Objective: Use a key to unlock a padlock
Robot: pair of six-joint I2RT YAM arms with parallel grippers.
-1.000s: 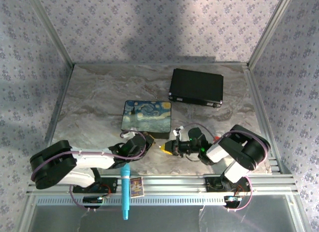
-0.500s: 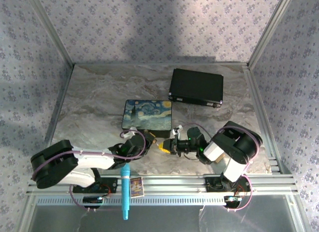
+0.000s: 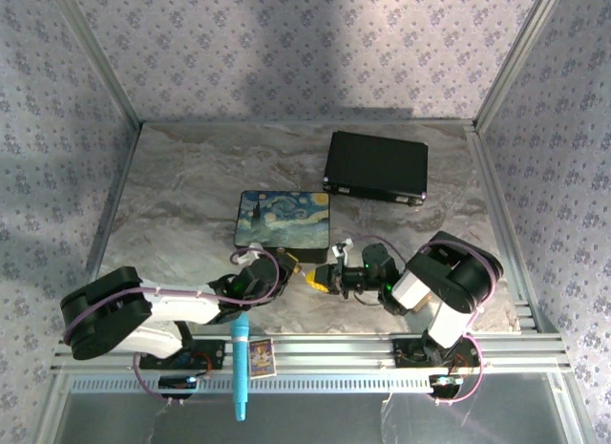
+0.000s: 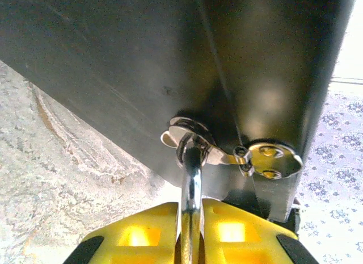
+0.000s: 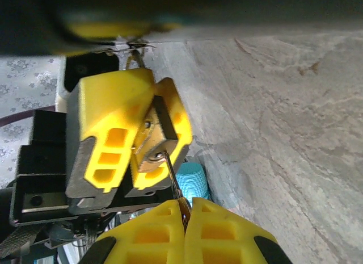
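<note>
Two loose items lie nearest, on the front rail: a teal marker (image 3: 241,368) and a small card (image 3: 261,356), neither in play. Just beyond, the left gripper (image 4: 191,224) is clamped tight on the padlock (image 5: 154,143), yellow pads on either side of the brass body. The silver shackle rises between them and threads the hasp (image 4: 195,133) on the near wall of the painted box (image 3: 282,220). Facing it, the right gripper (image 5: 184,227) is pinched fully closed on the key (image 5: 172,179), holding only its head. The thin blade reaches the padlock's end face; whether it has entered the keyway I cannot tell. Risks, as judged: with so short a hold, a blade off the keyway's axis could pivot in the pads or bend. A turning force could also swing the padlock on its shackle instead of working the cylinder. A hard push might shove the box back. The surface is smooth grey-veined marble (image 3: 181,196), offering little friction to hold the box. Farther back sits a closed black case (image 3: 375,165). An aluminium frame and pale floral-patterned walls (image 3: 286,43) enclose the cell.
</note>
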